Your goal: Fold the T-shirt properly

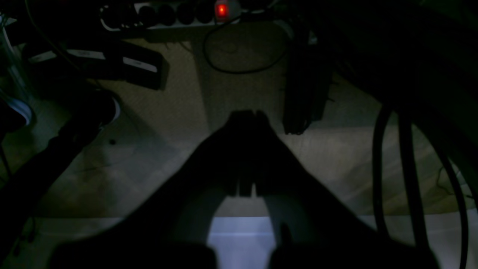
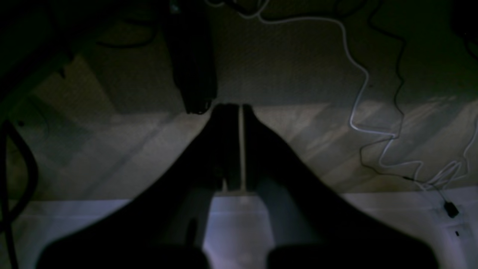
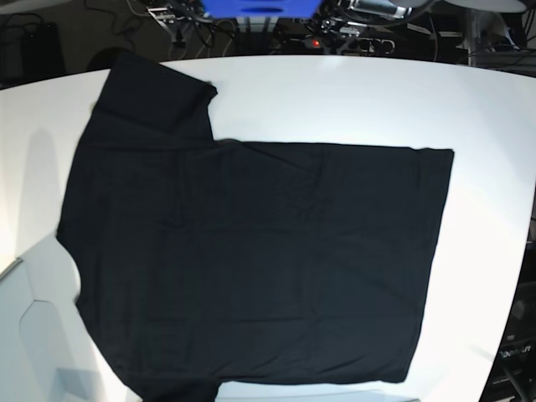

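Observation:
The black T-shirt (image 3: pixel 251 260) lies spread flat on the white table (image 3: pixel 377 100), its hem toward the right and one sleeve (image 3: pixel 151 92) pointing to the far left corner. Its lower left part runs out of the base view. Both arms show in part at the top edge of that view. In the left wrist view my left gripper (image 1: pixel 248 114) is shut with nothing in it, hanging over the floor past a white table edge (image 1: pixel 239 239). My right gripper (image 2: pixel 239 108) is likewise shut and empty in the right wrist view, above a white edge (image 2: pixel 235 224). The shirt is in neither wrist view.
A power strip with a red lit switch (image 1: pixel 222 10) and black cables (image 1: pixel 239 63) lie on the floor ahead of the left gripper. A white cable (image 2: pixel 358 93) and a dark post (image 2: pixel 194 56) lie ahead of the right one. Equipment and cables (image 3: pixel 335 25) sit behind the table.

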You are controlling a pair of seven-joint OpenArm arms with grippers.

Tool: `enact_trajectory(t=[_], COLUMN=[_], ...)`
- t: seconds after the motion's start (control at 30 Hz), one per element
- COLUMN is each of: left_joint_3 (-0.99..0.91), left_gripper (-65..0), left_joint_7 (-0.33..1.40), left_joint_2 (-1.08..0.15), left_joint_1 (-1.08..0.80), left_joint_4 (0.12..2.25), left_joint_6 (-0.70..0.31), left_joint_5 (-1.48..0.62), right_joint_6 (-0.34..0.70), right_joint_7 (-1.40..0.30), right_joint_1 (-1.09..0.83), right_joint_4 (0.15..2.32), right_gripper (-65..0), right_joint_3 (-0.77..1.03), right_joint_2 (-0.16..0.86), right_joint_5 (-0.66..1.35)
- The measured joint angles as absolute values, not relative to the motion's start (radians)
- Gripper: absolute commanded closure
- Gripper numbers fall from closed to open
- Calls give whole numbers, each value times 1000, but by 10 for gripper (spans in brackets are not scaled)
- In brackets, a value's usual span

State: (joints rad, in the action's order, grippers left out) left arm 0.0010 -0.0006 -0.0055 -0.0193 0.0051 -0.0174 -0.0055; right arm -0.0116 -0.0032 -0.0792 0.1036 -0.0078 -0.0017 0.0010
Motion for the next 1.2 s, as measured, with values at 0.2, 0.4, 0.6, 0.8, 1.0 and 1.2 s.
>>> enact_trajectory(t=[0.2, 0.4, 0.6, 0.8, 1.0, 1.2], left_joint_3=[1, 1, 1, 1, 1, -4], left_gripper=[0, 0, 0, 0, 0, 0], left_joint_7=[0, 0, -70, -67, -60, -70], left_joint_2=[-6, -6, -12, -39, -103, -164], left_joint_1=[-19, -19, -123, -330, -525, -699], left_joint_4=[5, 5, 127, 397, 671, 925], left_joint_6=[-17, -17, -10, -4, 0, 5], left_joint_5=[-6, -6, -7, -4, -7, -10], right_joint_6=[-11, -11, -9, -2, 1, 2], right_joint_7=[-7, -7, 15, 13, -1, -1], right_joint_1=[-87, -87, -138, -302, -542, -749], right_joint_4=[116, 117, 173, 383, 717, 1044], right_gripper=[0, 0, 0, 0, 0, 0], right_joint_3=[-8, -8, -8, -8, -8, -10], right_joint_2=[-2, 1, 14, 14, 14, 28], right_joint_5=[1, 1, 1, 0, -1, -1])
